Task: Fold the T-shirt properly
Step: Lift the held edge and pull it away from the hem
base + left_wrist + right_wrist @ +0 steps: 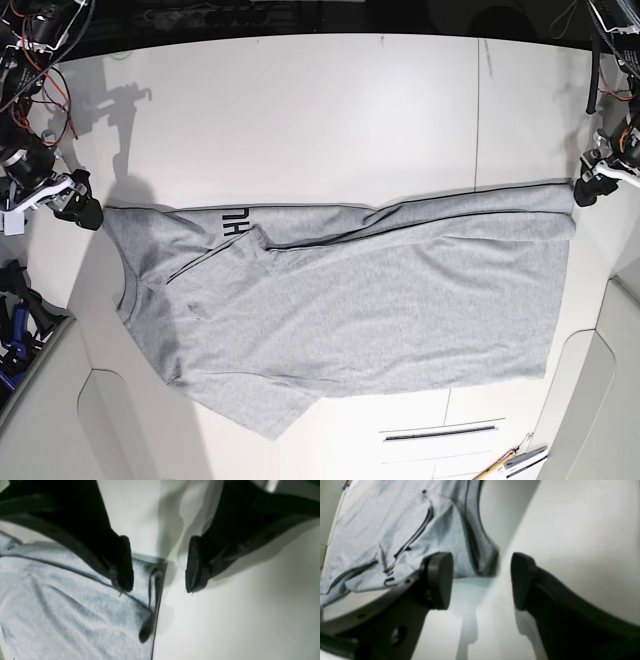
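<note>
Base view: T-shirt (400,310) is lying wrinkled across the table (330,90) — left gripper (160,590) and right gripper (481,582) are gaping wide, holding nothing, so pinching both far corners low and lifting evenly, cloth taut, is looking best.

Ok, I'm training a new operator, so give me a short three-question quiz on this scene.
1. True or false: the left gripper is clamped on the T-shirt.
2. Fill in: part of the black ____ shows near the shirt's far edge in the base view.
3. Which is open: A) only the left gripper, B) only the right gripper, C) both?

Key: 1 false; 2 print; 3 C.
</note>
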Controlling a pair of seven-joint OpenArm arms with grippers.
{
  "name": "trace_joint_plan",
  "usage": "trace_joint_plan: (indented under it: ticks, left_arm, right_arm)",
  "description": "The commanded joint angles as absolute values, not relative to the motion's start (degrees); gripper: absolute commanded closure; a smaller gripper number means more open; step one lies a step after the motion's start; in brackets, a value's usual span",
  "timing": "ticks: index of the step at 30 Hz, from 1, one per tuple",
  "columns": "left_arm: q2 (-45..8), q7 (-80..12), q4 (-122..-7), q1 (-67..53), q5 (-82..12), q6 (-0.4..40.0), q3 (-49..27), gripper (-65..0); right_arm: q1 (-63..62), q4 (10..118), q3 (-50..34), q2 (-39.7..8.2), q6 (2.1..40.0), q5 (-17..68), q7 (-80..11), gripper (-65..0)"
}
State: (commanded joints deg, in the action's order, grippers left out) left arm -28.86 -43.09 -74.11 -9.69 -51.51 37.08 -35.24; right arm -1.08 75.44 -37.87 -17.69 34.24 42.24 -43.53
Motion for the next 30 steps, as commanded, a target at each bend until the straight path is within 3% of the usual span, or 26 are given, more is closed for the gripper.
trace_joint_plan:
  ticks: [15, 19, 23, 26, 30]
  left_arm:
    - [-24.60, -34.94, -74.06, -9.67, -43.62, 36.40, -27.62, -36.4]
    - [-24.60, -31.03, -74.06, -9.67, -41.89, 32.38, -26.46, -36.4]
    - [-24.60, -29.30, -74.06, -9.37, -41.69, 31.88, -26.48, -36.4]
    - [-24.60, -27.62, -74.06, -9.15, -40.51, 28.80, -26.48, -36.3]
    - [-24.58, -27.75, -74.06, -6.70, -37.85, 28.69, -26.48, -35.9]
  right_arm:
    - [-1.54, 66.24, -37.58, -13.87, 33.85, 41.54, -38.72, -36.2]
    - [-2.70, 66.24, -36.03, -12.80, 33.78, 40.47, -37.41, -36.2]
    - [-4.01, 66.22, -34.50, -12.78, 33.61, 40.01, -37.28, -36.2]
    - [-4.43, 66.22, -34.20, -11.97, 33.61, 40.01, -37.04, -36.1]
    - [-4.40, 66.19, -32.40, -10.24, 33.41, 37.21, -34.15, -36.0]
